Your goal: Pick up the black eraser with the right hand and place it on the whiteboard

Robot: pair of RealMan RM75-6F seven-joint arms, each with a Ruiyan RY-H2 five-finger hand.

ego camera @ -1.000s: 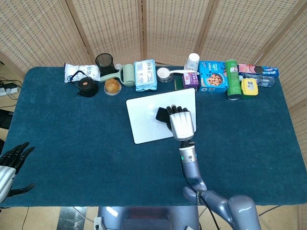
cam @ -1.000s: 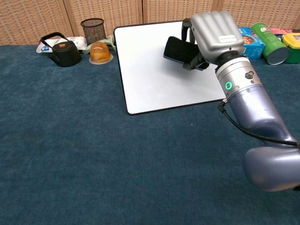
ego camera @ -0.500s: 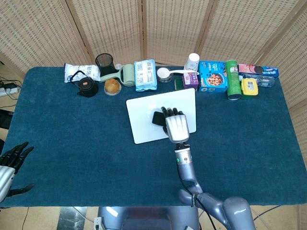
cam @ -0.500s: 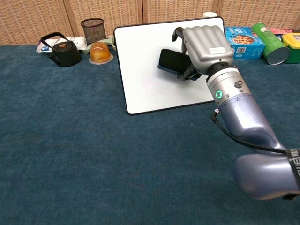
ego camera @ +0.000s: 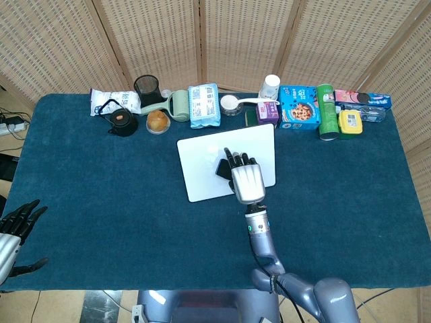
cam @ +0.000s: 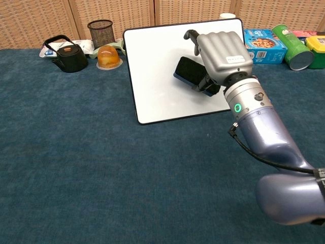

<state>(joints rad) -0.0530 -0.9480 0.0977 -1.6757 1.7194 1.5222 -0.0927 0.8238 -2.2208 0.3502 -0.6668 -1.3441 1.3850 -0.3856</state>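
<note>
The black eraser (ego camera: 221,167) (cam: 188,70) lies tilted on the white whiteboard (ego camera: 201,169) (cam: 156,81) near its middle, its right part tucked under my right hand (ego camera: 246,179) (cam: 224,47). That hand hovers palm-down over the board with its fingers stretched out and apart above the eraser. The thumb lies across the eraser in the chest view. Whether the fingers still touch the eraser is hidden. My left hand (ego camera: 12,232) hangs at the table's front left corner, fingers spread, holding nothing.
Along the back edge stand a black teapot (ego camera: 120,119) (cam: 66,56), a mesh cup (ego camera: 146,85), an orange jelly cup (cam: 108,57), a wipes pack (ego camera: 204,105), a blue cookie box (ego camera: 298,108) and a green can (ego camera: 326,111).
My right hand came down and toward me over the whiteboard with the eraser. Its fingers uncurled and the eraser now lies on the board.
</note>
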